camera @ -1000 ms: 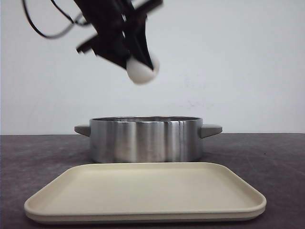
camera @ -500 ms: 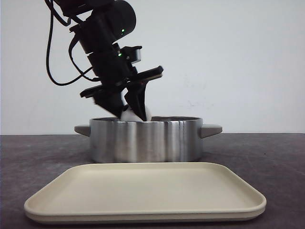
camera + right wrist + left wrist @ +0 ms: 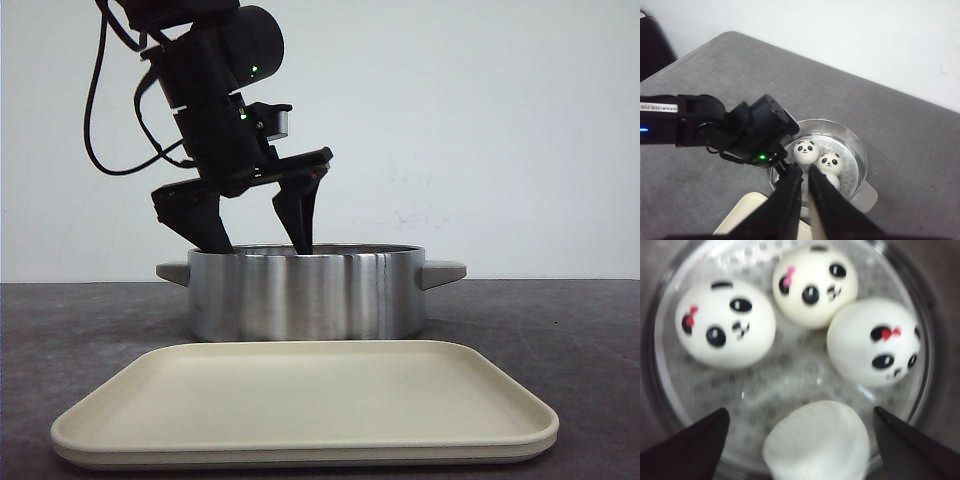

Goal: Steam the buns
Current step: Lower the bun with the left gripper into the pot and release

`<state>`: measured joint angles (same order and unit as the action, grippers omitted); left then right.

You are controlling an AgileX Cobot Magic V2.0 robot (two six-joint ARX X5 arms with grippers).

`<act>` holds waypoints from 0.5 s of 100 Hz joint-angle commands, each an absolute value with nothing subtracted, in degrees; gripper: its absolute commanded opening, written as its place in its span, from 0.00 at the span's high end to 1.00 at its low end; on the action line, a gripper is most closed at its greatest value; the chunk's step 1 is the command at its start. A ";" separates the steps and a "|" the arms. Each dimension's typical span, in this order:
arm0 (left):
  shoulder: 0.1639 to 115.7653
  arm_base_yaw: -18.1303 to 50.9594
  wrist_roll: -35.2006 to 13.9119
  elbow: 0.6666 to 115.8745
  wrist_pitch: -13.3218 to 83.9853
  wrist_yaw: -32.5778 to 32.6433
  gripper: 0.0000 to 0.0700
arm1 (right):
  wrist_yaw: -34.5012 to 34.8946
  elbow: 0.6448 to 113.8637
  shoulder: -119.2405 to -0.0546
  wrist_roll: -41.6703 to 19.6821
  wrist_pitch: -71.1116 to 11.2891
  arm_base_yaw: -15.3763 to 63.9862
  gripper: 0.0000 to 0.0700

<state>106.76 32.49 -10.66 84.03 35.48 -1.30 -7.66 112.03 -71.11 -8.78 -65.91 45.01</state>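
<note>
In the left wrist view, three white panda-faced buns (image 3: 725, 322), (image 3: 815, 285), (image 3: 875, 342) sit on the perforated steamer plate inside the steel pot (image 3: 305, 295). A fourth bun (image 3: 817, 445) lies there with its face hidden, between the spread fingers of my left gripper (image 3: 800, 440), which is open and not touching it. In the front view the left gripper (image 3: 262, 245) reaches just inside the pot rim, and the pot wall hides the buns. My right gripper (image 3: 805, 175) is high above, shut and empty. Buns (image 3: 806, 151), (image 3: 830, 162) show below it.
A cream tray (image 3: 300, 400) lies on the dark table in front of the pot and shows no buns on it. The pot has a handle on each side (image 3: 443, 271). The left arm (image 3: 740, 130) reaches over the pot's rim (image 3: 860, 155).
My left gripper came down from high above the pot with a bun, lowered it inside, and opened. The bun now lies free on the steamer plate.
</note>
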 commanded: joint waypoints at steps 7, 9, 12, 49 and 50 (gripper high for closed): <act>103.44 33.04 -12.88 85.76 35.40 -1.08 0.60 | -9.41 110.83 -71.68 -7.86 -65.58 45.63 0.98; 102.41 33.21 -12.84 85.76 35.22 -1.06 0.68 | -10.00 110.24 -71.68 -7.81 -65.54 45.63 0.98; 100.77 33.58 -12.51 85.76 34.83 -1.02 0.78 | -11.16 109.10 -71.68 -7.60 -65.19 45.63 0.98; 72.64 35.33 -9.37 84.84 34.15 -0.10 0.99 | -14.98 79.46 -65.36 -7.03 -41.56 45.63 0.98; 71.83 35.33 -9.23 84.73 34.37 0.05 0.99 | -14.96 78.39 -65.10 -7.03 -40.58 45.65 0.98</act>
